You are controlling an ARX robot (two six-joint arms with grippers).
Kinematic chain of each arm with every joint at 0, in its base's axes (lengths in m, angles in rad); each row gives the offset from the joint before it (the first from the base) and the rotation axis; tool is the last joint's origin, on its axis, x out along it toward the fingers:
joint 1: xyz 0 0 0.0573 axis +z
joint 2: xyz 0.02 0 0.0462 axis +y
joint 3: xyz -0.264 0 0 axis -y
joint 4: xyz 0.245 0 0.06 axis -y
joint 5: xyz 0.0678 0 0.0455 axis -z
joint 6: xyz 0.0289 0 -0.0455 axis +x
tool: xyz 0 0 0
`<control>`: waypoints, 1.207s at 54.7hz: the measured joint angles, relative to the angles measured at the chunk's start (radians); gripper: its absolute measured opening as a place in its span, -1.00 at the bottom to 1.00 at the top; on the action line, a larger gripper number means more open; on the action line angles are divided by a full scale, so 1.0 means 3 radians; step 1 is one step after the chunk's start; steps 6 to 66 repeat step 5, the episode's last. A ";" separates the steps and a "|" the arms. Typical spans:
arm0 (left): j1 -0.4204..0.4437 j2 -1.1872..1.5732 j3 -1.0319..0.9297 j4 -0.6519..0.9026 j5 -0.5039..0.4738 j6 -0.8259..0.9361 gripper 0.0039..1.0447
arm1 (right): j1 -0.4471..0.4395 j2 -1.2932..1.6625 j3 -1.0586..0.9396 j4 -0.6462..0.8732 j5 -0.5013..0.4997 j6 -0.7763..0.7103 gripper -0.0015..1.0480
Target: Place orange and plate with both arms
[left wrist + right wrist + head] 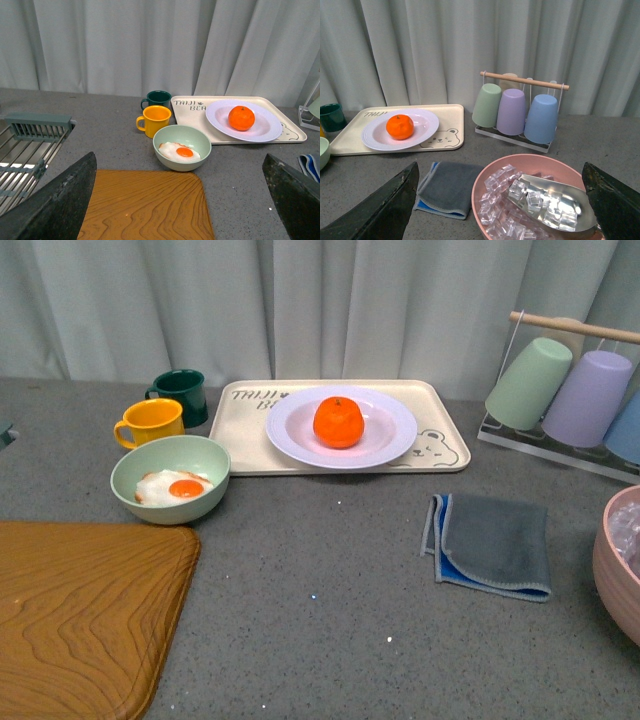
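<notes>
The orange [338, 422] sits in the middle of the white plate [392, 432], which rests on the cream bear tray [440, 452] at the back of the table. Both also show in the left wrist view, orange [241, 118] on plate [267, 127], and in the right wrist view, orange [400, 126] on plate [426, 125]. My left gripper [182, 200] is open and empty, far back over the wooden board [145, 205]. My right gripper [502, 200] is open and empty above the pink bowl of ice [492, 177]. Neither arm shows in the front view.
A pale green bowl [170, 480] with a fried egg, a yellow mug [150, 422] and a dark green mug [181, 395] stand left of the tray. A grey-blue cloth [490, 545] lies at the right. A cup rack [575, 395] stands back right. A metal scoop [555, 202] lies in the ice.
</notes>
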 joint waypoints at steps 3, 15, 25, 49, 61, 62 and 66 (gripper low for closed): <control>0.0000 0.0000 0.0000 -0.0001 0.0000 0.0000 0.88 | 0.0000 0.0000 0.0000 0.0000 0.0000 0.0000 0.82; 0.0000 0.0000 0.0000 -0.0001 0.0000 0.0000 0.88 | 0.0000 0.0000 0.0000 0.0000 0.0000 0.0000 0.82; 0.0000 0.0000 0.0000 -0.0001 0.0000 0.0000 0.88 | 0.0000 0.0000 0.0000 0.0000 0.0000 0.0000 0.82; 0.0000 0.0000 0.0000 -0.0001 0.0000 0.0000 0.88 | 0.0000 0.0000 0.0000 0.0000 0.0000 0.0000 0.82; 0.0000 0.0000 0.0000 -0.0001 0.0000 0.0000 0.88 | 0.0000 0.0000 0.0000 0.0000 0.0000 0.0000 0.82; 0.0000 0.0000 0.0000 -0.0001 0.0000 0.0000 0.88 | 0.0000 0.0000 0.0000 0.0000 0.0000 0.0000 0.82; 0.0000 0.0000 0.0000 -0.0001 0.0000 0.0000 0.88 | 0.0000 0.0000 0.0000 0.0000 0.0000 0.0000 0.82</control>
